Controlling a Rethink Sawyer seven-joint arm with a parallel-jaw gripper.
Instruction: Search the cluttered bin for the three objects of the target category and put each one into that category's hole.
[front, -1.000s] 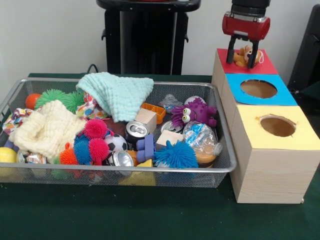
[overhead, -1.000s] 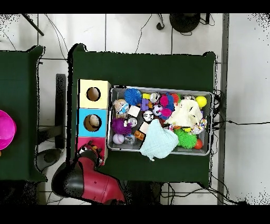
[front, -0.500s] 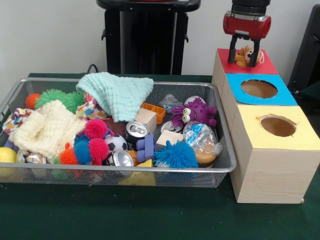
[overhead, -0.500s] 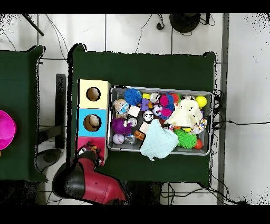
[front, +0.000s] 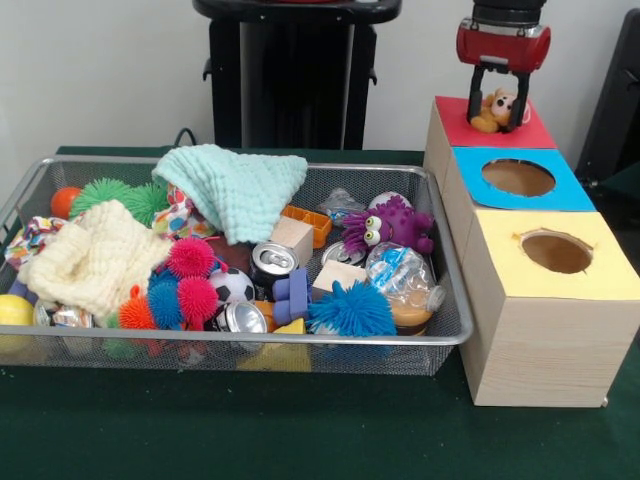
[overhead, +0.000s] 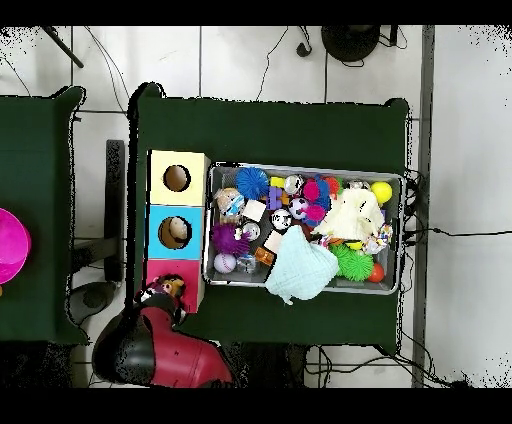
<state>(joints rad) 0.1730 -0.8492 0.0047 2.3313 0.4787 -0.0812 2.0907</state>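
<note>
My gripper (front: 500, 122) hangs over the far part of the red card (front: 535, 130) on the red-topped box, shut on the tan-brown plush (front: 496, 108). In the overhead view the plush (overhead: 172, 287) shows at the tip of the gripper (overhead: 165, 291), at the red box's (overhead: 165, 268) edge. The red-surrounded hole is hidden behind gripper and plush. The purple plush (front: 390, 225) with big eyes lies in the wire mesh bin (front: 300, 340) at its right end; it also shows from overhead (overhead: 230, 238). The orange tiger is not visible.
The blue-surrounded hole (front: 517, 177) and the yellow-surrounded hole (front: 556, 252) lie nearer the camera. The bin holds a mint cloth (front: 235, 185), a cream cloth (front: 95, 260), spiky balls, cans, blocks and a plastic bottle (front: 405, 285). A pink bowl (overhead: 10, 245) sits on a side table.
My gripper has shifted toward the far side of the red box, and the tan-brown plush has moved with it. The bin's contents are unchanged.
</note>
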